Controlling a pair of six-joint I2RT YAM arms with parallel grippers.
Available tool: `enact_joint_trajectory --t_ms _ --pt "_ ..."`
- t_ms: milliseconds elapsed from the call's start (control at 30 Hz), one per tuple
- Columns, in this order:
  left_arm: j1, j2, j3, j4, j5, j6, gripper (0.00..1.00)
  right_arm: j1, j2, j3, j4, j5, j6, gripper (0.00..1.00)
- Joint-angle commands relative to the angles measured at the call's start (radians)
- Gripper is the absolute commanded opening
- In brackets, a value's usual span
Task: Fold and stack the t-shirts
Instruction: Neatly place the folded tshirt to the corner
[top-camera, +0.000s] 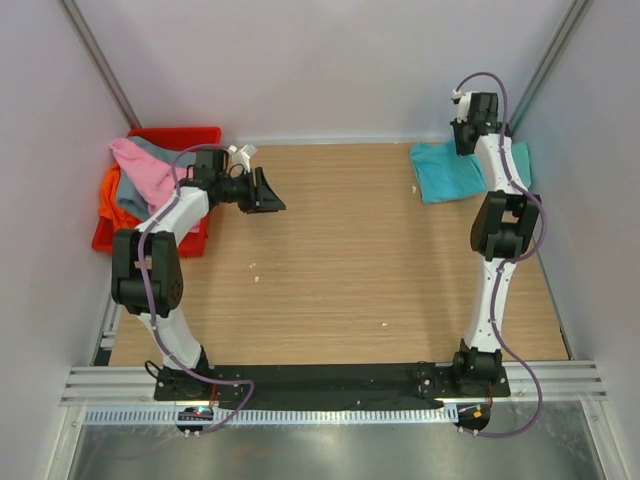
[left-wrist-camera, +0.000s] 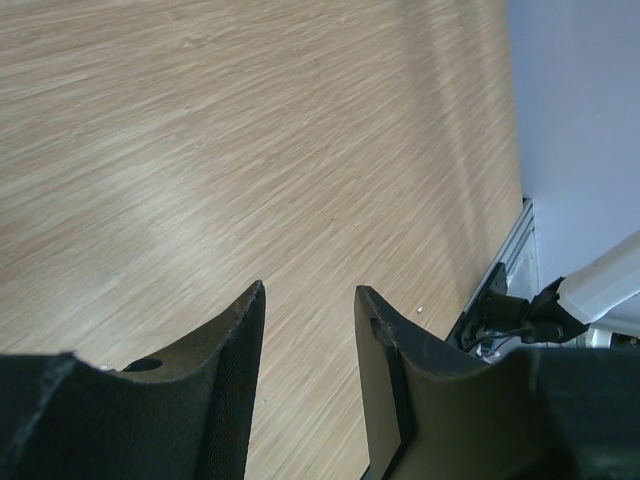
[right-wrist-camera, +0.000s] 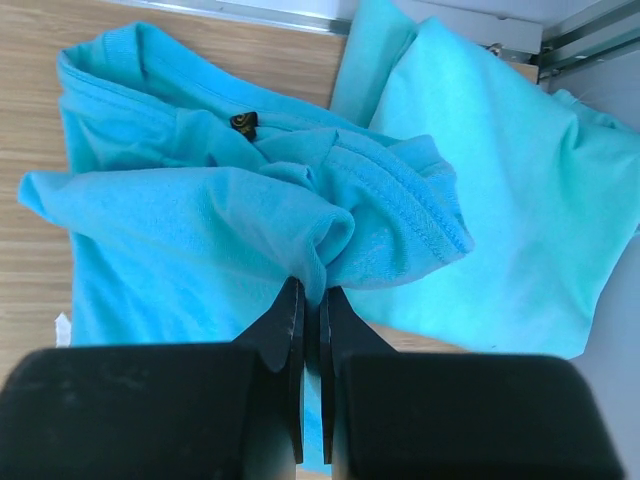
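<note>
A bright turquoise-blue t-shirt (right-wrist-camera: 190, 200) lies bunched at the table's far right corner (top-camera: 450, 172), partly over a paler mint-teal t-shirt (right-wrist-camera: 500, 200). My right gripper (right-wrist-camera: 312, 290) is shut on a fold of the turquoise-blue shirt; in the top view it (top-camera: 468, 135) stands above the pile. Pink (top-camera: 140, 165), grey (top-camera: 130, 195) and orange (top-camera: 108, 195) t-shirts lie heaped in the red crate (top-camera: 190, 135) at the far left. My left gripper (top-camera: 268, 192) is open and empty over bare wood, to the right of the crate; its fingers (left-wrist-camera: 230, 340) show only table between them.
The wooden table (top-camera: 340, 260) is enclosed by white walls on three sides. A metal rail (top-camera: 330, 385) runs along the near edge by the arm bases. The right arm's base (left-wrist-camera: 520, 310) shows in the left wrist view.
</note>
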Motion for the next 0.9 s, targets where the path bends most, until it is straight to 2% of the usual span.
enact_joint_trajectory --t_ms 0,367,600,867 --pt "0.000 -0.054 -0.010 0.040 -0.008 0.028 0.43 -0.021 -0.024 0.091 0.078 0.054 -0.007 0.01" --pt "-0.001 -0.006 0.007 0.048 0.012 0.002 0.43 -0.101 -0.133 0.080 0.121 0.018 0.023 0.01" --pt "-0.001 -0.014 -0.008 0.054 0.000 0.007 0.43 -0.154 -0.047 0.261 0.104 0.032 -0.006 0.01" --pt "0.000 -0.022 -0.019 0.060 -0.011 0.008 0.43 -0.158 0.014 0.258 0.181 0.091 -0.082 0.01"
